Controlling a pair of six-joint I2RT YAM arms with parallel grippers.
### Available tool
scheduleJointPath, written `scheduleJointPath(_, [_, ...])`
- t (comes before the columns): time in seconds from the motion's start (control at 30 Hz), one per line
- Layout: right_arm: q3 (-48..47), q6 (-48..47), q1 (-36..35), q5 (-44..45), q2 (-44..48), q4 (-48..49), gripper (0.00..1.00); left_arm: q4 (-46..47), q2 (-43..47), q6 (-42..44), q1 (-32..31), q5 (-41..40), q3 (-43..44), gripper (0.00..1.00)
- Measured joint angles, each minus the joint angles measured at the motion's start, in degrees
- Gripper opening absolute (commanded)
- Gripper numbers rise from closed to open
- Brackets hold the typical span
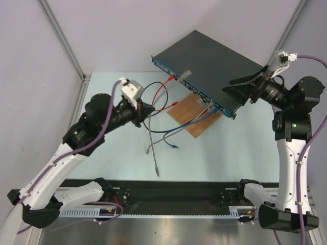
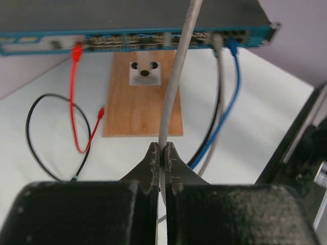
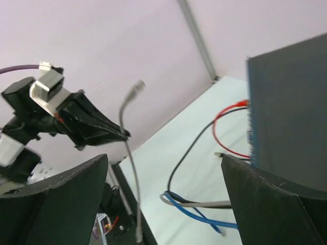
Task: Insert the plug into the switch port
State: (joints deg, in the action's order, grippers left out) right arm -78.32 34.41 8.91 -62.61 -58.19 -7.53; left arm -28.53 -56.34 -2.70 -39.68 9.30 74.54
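The switch (image 1: 209, 64) is a flat black box lying at an angle at the back, its blue front strip (image 2: 127, 41) lined with sockets. My left gripper (image 2: 161, 150) is shut on a grey cable (image 2: 173, 87) some way below its end. The cable rises in front of the switch's strip, and its plug (image 3: 137, 88) stands free in the air, also seen from above as the plug (image 1: 183, 75). The cable's other end hangs down to the table (image 1: 153, 162). My right gripper (image 1: 237, 87) is open at the switch's right end, with nothing between its fingers.
A brown wooden board (image 1: 194, 115) lies on the table below the strip. Red (image 2: 75, 97), blue (image 2: 232, 87) and a second grey cable (image 2: 219, 76) are plugged into the strip. A black cable (image 2: 38, 143) loops on the table. Frame posts stand at the back corners.
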Motion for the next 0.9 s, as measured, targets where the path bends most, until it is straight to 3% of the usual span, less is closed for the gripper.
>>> scheduleJointPath(0.23, [0.2, 0.9, -8.2, 3.0, 0.7, 2.4, 0.97, 3.4, 0.0, 10.1, -9.9, -4.1, -3.5, 0.0])
scheduleJointPath(0.3, [0.2, 1.7, -8.2, 3.6, 0.7, 2.7, 0.9, 4.2, 0.0, 12.1, -11.0, -5.3, -3.9, 0.0])
scheduleJointPath(0.47, [0.8, 5.9, -8.4, 5.3, 0.7, 2.8, 0.79, 6.4, 0.1, 15.5, -12.5, -7.3, -5.1, 0.0])
scheduleJointPath(0.73, [2.3, 8.6, -13.3, 6.8, -0.1, 1.7, 0.74, 8.0, 0.1, 17.3, -12.8, -8.2, -5.6, 0.0])
scheduleJointPath(0.9, [2.5, 8.4, -16.0, 6.7, -1.0, 2.0, 0.61, 8.7, -0.3, 18.2, -13.5, -8.2, -5.6, 0.0])
